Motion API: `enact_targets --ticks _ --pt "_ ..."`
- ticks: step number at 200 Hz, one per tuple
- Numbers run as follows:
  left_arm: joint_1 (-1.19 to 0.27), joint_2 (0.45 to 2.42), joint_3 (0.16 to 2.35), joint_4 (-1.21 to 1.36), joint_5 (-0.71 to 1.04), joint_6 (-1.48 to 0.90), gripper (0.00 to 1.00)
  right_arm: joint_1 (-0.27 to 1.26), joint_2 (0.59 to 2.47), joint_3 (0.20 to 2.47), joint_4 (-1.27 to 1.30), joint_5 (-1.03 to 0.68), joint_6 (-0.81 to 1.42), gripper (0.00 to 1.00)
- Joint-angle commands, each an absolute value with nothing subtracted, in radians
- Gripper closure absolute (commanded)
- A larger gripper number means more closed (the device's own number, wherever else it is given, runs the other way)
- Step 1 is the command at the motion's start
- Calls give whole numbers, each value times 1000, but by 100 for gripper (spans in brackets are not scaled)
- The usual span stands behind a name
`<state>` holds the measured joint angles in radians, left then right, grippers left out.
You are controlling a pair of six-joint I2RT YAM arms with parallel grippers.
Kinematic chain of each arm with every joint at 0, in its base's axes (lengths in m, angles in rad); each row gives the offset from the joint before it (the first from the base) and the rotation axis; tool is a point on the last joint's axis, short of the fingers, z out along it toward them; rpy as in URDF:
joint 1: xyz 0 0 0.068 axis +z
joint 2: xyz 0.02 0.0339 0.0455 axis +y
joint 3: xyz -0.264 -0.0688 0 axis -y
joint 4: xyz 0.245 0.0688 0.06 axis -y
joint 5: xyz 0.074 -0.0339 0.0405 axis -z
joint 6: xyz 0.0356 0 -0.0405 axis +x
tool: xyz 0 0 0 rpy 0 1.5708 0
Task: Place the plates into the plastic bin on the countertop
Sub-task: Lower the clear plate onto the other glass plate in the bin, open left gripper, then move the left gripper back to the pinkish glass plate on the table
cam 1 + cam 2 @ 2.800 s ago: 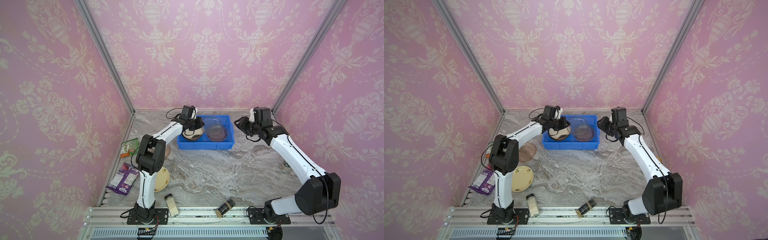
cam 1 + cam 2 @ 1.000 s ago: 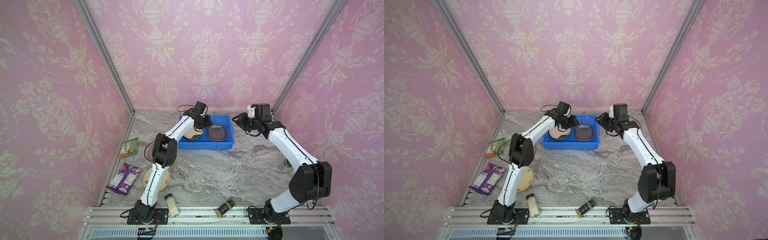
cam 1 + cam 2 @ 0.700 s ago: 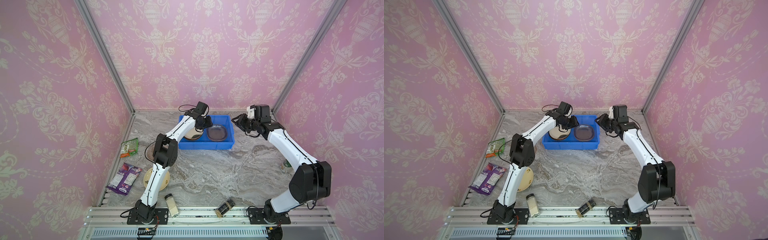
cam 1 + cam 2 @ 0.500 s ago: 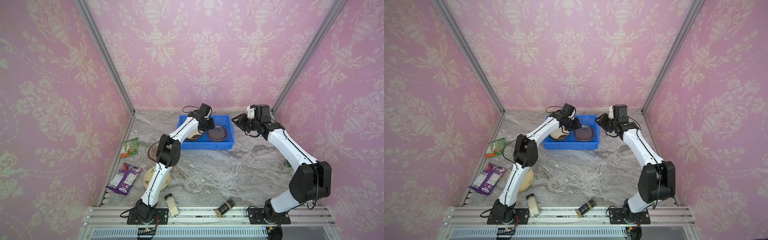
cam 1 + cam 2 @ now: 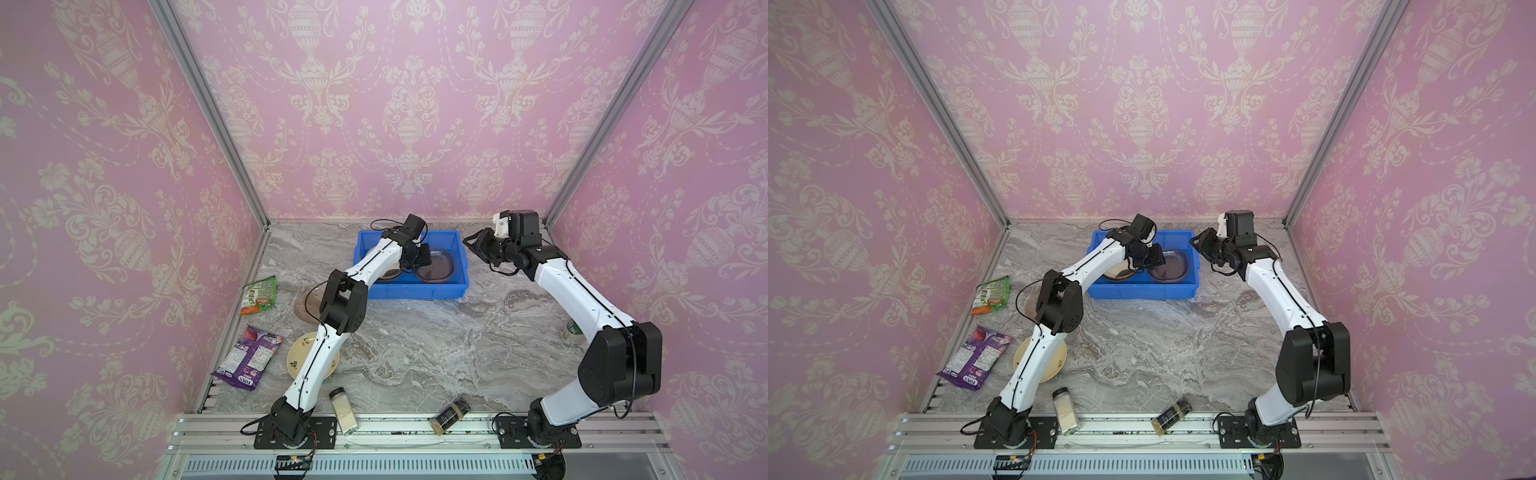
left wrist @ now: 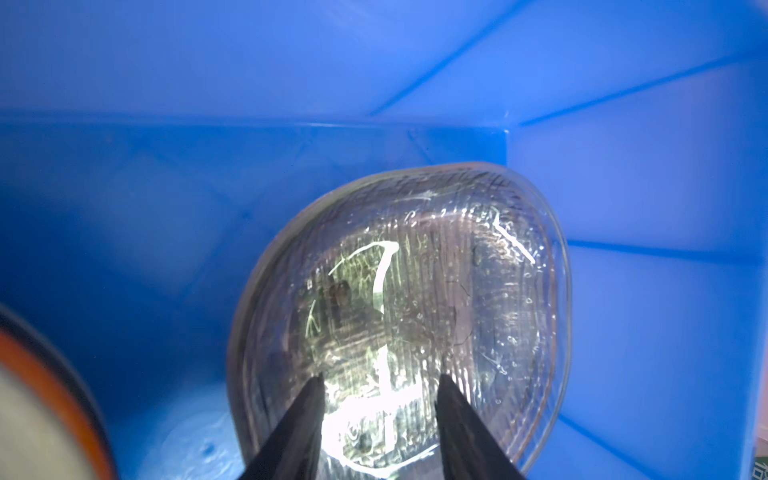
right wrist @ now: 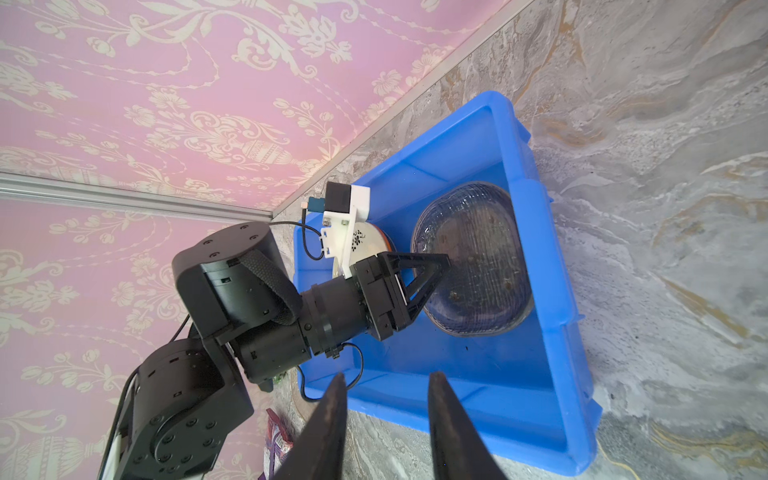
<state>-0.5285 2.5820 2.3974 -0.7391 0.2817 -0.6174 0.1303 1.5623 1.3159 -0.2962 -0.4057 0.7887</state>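
the bright blue rectangular plastic bin [image 5: 415, 293] [image 5: 1142, 291] is sitting at the back of the grey-and-white marble-look bench [image 5: 436, 353], close to the rear wall. the left arm is reaching in over the bin's left side. the left pincer [image 5: 423, 257] [image 6: 378, 376] is hanging inside the bin, over the edge of a round translucent grey glass plate [image 5: 436, 268] [image 6: 436, 270] [image 7: 478, 266] that is lying flat in the bin's right half. in the left wrist view its two dark fingers are standing apart and gripping nothing, with the glass showing through the gap; whether they are touching the plate cannot be told.

in the bin's left half a cream plate with dark motifs [image 7: 365, 241] is resting on an orange plate [image 6: 54, 384], beside the glass one.

the right pincer [image 5: 476, 246] [image 7: 384, 374] is hovering outside the bin, just off its right end, with its fingers parted and nothing between them.

on the left of the bench a pinkish translucent glass plate [image 5: 305, 305] and a second cream plate [image 5: 297, 359] are lying outside the bin, partly hidden by the left arm. a green snack packet [image 5: 259, 295] and a purple snack packet [image 5: 249, 361] are lying beside them. two spice jars [image 5: 343, 409] are lying at the front edge.
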Motion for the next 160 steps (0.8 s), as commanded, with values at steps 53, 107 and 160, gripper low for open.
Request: enact_targets --ticks 53,107,160 --pt "-529 2484 2519 -762 249 -503 48 155 1500 1261 -193 -434 825 72" --pt "-517 2172 2202 -715 192 -415 40 333 1483 1239 -124 -385 800 73" --pt "-291 1639 1496 -439 262 -521 41 423 1532 1248 -104 -411 774 73"
